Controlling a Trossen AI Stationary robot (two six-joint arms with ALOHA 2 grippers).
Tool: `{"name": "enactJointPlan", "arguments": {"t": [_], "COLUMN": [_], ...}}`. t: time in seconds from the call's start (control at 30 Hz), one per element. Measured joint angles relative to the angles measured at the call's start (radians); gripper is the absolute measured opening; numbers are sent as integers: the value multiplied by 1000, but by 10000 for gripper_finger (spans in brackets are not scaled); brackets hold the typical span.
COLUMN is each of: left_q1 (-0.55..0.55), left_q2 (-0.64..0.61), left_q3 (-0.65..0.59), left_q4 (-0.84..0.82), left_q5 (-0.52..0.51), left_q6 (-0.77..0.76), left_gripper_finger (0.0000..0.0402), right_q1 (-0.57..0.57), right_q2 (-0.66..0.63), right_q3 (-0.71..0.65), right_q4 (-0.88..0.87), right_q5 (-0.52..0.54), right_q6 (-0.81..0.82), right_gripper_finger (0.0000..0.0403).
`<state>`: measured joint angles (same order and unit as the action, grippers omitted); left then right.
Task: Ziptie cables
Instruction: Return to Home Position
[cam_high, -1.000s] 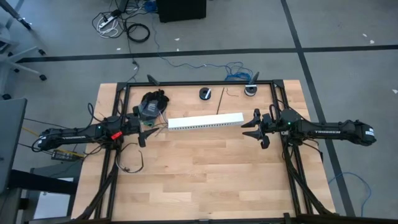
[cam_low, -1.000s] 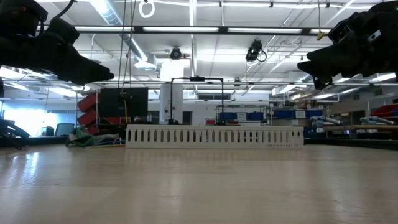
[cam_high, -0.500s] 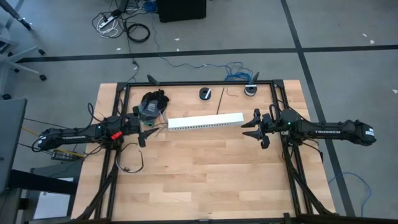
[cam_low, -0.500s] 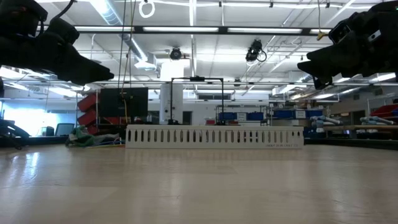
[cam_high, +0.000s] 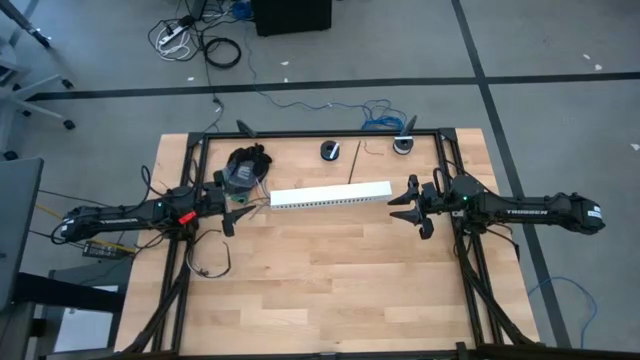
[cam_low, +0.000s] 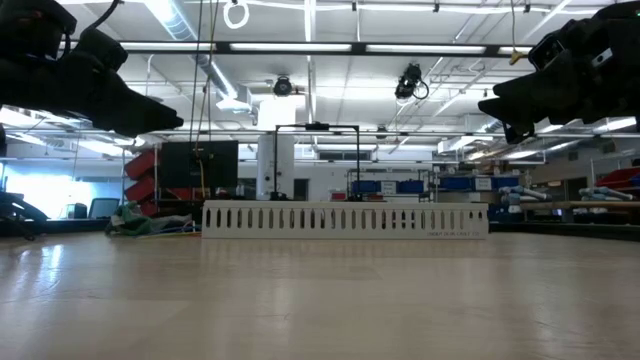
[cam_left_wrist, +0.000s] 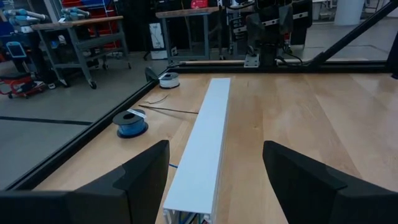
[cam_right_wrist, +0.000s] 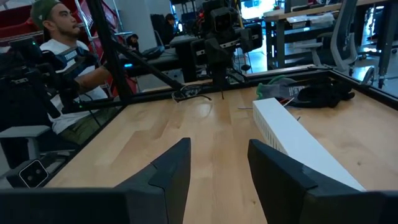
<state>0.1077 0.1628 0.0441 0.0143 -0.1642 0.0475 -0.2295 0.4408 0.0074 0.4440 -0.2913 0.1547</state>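
From above: pale wooden table (cam_high: 320, 290) with fine grain, edged by a black bar frame. Across its far half, a long, straight white duct (cam_high: 330, 195), square-edged plastic, lid shut along the top. Off its far left end, a soft dark heap (cam_high: 247, 165). Farther back, two small round spools (cam_high: 330, 150). Left gripper (cam_high: 235, 210) just off the duct's left end, right gripper (cam_high: 405, 208) just off its right end, neither touching it.

From table height: duct side wall cut by a regular row of narrow upright slots. Both grippers dark and angular, hanging high over the wood at the upper corners, carrying nothing.

Left wrist: matte black fingers (cam_left_wrist: 146, 177) spread wide, nothing between them but air. Smooth duct lid running away down the middle toward the far frame. At the duct's open near end, a glimpse of blue and green cables (cam_left_wrist: 189, 217); more cable ends stick out past it. Left of the duct, a blue-wound spool and a white one.

Right wrist: fingers (cam_right_wrist: 171, 168) parted with a clear gap, pinching nothing. Duct to the right, running toward the dark heap. Beyond the table, a seated person (cam_right_wrist: 62, 56).
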Motion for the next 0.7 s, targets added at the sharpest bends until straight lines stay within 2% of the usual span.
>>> {"name": "enactJointPlan", "arguments": {"t": [0.7], "left_q1": [0], "left_q2": [0], "left_q3": [0], "left_q4": [0], "left_q5": [0], "left_q6": [0], "left_gripper_finger": [255], "right_q1": [0], "right_q2": [0], "right_q3": [0], "right_q4": [0], "right_q5": [0], "right_q6": [0], "right_gripper_finger": [162]}}
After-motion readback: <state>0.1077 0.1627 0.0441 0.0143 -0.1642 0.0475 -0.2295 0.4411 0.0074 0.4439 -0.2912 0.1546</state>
